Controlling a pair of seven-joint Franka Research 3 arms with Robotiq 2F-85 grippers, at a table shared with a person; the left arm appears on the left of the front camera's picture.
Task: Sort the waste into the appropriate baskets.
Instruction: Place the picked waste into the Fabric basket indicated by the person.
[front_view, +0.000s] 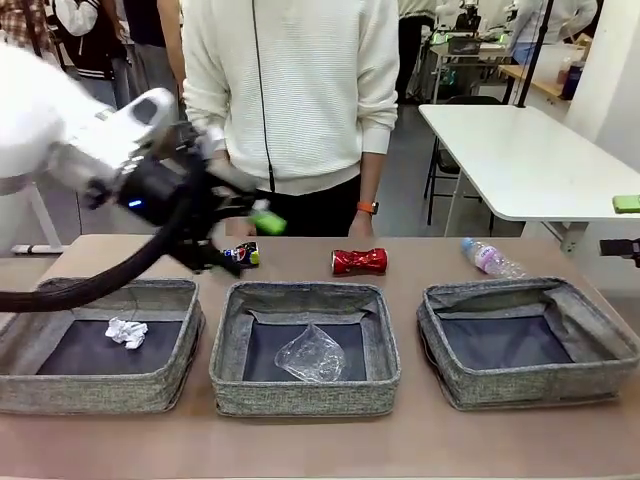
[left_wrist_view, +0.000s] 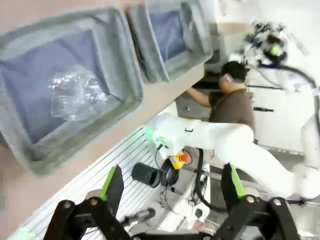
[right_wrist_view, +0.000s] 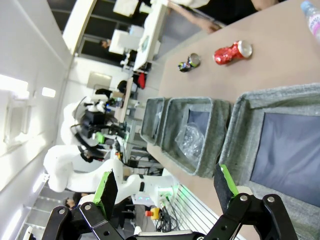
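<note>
1. Sorted: the small white paper wad (front_view: 127, 332) lies in the left basket (front_view: 60, 388), and the wrinkly clear plastic piece (front_view: 312, 353) lies in the middle basket (front_view: 300, 396).
2. Outstanding: the dented red can (front_view: 359, 261), the dented dark-blue can (front_view: 243, 255) and the small clear bottle (front_view: 490, 258) lie on the table (front_view: 320, 445) beyond the baskets. The right basket (front_view: 530, 388) holds nothing.
3. The left gripper (left_wrist_view: 172, 186) hangs near the dark-blue can, fingers spread wide and carrying nothing.
4. The right gripper (right_wrist_view: 166, 186) is near the right basket, fingers likewise apart and empty.
5. Assessment: two of five items are placed, and the dark-blue can appears to be next.
</note>
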